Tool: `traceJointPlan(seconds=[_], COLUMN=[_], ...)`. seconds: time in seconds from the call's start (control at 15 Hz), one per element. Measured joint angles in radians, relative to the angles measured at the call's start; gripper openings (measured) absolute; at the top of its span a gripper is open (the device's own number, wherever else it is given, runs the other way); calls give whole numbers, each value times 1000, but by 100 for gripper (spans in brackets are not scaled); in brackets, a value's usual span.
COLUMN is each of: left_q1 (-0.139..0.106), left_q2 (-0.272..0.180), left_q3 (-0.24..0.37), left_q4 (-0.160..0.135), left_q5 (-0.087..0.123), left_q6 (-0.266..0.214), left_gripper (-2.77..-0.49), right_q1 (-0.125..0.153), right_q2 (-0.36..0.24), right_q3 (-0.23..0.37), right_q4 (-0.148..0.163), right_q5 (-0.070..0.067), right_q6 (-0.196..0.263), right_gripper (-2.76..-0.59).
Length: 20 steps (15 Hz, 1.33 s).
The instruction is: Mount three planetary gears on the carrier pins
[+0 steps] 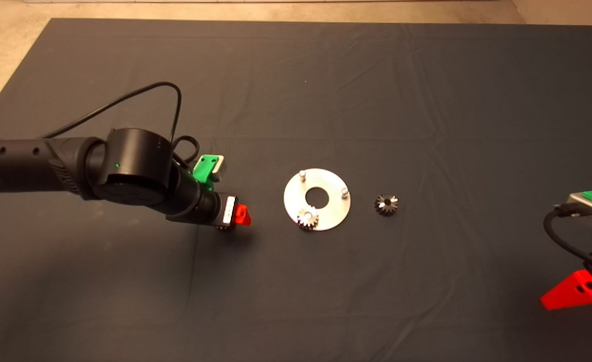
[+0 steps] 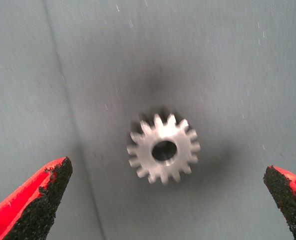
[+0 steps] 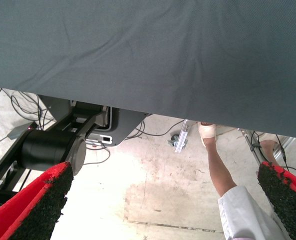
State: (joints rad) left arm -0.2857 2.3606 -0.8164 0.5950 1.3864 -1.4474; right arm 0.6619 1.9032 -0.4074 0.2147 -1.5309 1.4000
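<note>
A bright silver planetary gear (image 2: 162, 148) lies flat on the dark mat, and my left gripper (image 2: 166, 169) hovers straight above it, open, with a finger on each side and not touching it. In the head view this gripper (image 1: 230, 220) is left of the shiny disc (image 1: 332, 185). A second silver gear (image 1: 308, 217) sits on the disc's near-left pin. Two carrier pins (image 1: 302, 174) (image 1: 344, 191) stand bare. A darker grey gear (image 1: 386, 204) lies on the mat just right of the disc. My right gripper (image 1: 577, 294) waits open at the lower right edge.
The left arm's black cable (image 1: 140, 95) loops over the mat behind the arm. The right wrist view shows the mat's edge (image 3: 138, 107), the floor with a black robot base (image 3: 53, 147), and a person's leg (image 3: 222, 170).
</note>
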Motion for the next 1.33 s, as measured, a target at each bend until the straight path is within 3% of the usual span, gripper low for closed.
traceJointPlan(seconds=[0.47, 0.53, 0.6, 1.0, 1.33], left_q1=[22, 23, 26, 39, 39], left_q2=[-29, -30, -36, -37, -32], left_q3=[0, 0, 0, -7, -10], left_q4=[20, 20, 24, 31, 57], left_q5=[0, -10, -34, -45, -44], left_q6=[-3, -3, -3, -3, -4], left_gripper=[-49, -49, -49, -49, -49], right_q1=[0, 0, 0, 0, 0], right_q2=[0, 0, 0, 0, 0], right_q3=[0, 0, 0, 0, 0], right_q4=[0, 0, 0, 0, 0], right_q5=[0, 0, 0, 0, 0], right_q6=[0, 0, 0, 0, 0], right_gripper=[-60, -60, -60, -60, -60])
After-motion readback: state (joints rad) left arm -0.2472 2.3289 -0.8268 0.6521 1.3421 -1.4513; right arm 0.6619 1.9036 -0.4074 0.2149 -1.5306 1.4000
